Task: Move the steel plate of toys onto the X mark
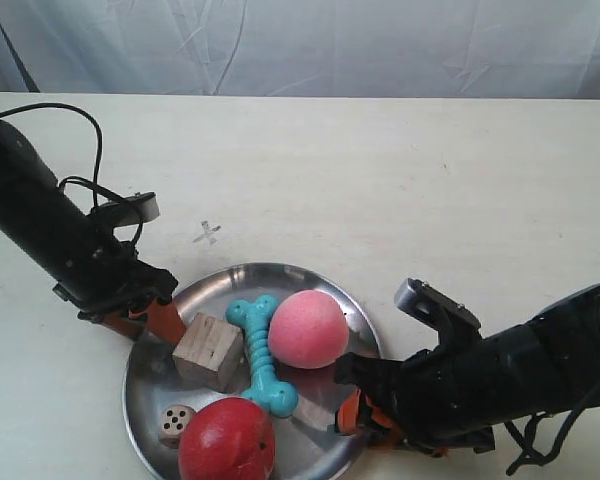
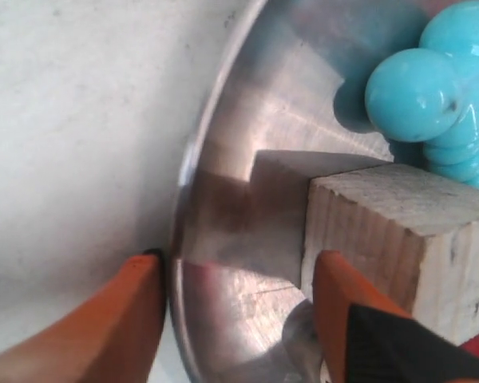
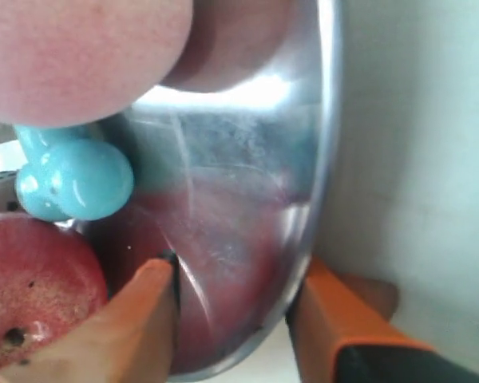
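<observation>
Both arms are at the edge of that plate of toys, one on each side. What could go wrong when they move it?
1. The left gripper and right gripper only straddle the thin, shiny rim of the plate, with their jaws about half open. A poor pinch could slip.
2. If the plate tilts, the red ball and pink ball could roll off, since it is shallow.
3. The left gripper's inner finger sits right by the cube. Closing might shove it.
</observation>
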`<state>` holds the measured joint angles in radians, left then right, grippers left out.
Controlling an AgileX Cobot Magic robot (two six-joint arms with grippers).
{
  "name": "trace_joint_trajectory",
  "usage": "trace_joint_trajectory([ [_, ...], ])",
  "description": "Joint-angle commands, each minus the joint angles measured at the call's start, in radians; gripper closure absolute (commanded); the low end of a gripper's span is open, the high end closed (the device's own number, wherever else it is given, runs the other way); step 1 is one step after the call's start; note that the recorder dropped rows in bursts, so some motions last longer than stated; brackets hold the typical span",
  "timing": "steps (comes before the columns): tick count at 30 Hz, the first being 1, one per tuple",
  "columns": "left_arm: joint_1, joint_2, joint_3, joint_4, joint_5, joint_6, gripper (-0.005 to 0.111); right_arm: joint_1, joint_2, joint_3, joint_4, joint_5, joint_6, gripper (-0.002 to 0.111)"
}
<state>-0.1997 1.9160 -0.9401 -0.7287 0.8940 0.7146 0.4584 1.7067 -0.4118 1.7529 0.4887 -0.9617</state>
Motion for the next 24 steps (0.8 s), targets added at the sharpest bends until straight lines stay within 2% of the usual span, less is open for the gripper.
trace_joint_trajectory([
  [1, -0.003, -0.001, 0.003, 0.0, 0.004, -0.002, 0.06, 0.002, 0.016, -0.013, -0.008, -0.058, -0.002, 0.086],
  [4, -0.003, -0.001, 0.003, 0.0, 0.002, -0.002, 0.078, 0.002, 0.016, -0.021, -0.008, -0.055, -0.002, 0.106],
  [9, -0.003, -0.001, 0.003, -0.02, -0.004, 0.0, 0.106, 0.002, 0.016, -0.023, -0.008, -0.053, -0.002, 0.109],
  [24, -0.003, -0.001, 0.003, -0.062, 0.052, -0.024, 0.107, 0.002, 0.016, -0.023, -0.008, 0.084, 0.016, 0.109],
])
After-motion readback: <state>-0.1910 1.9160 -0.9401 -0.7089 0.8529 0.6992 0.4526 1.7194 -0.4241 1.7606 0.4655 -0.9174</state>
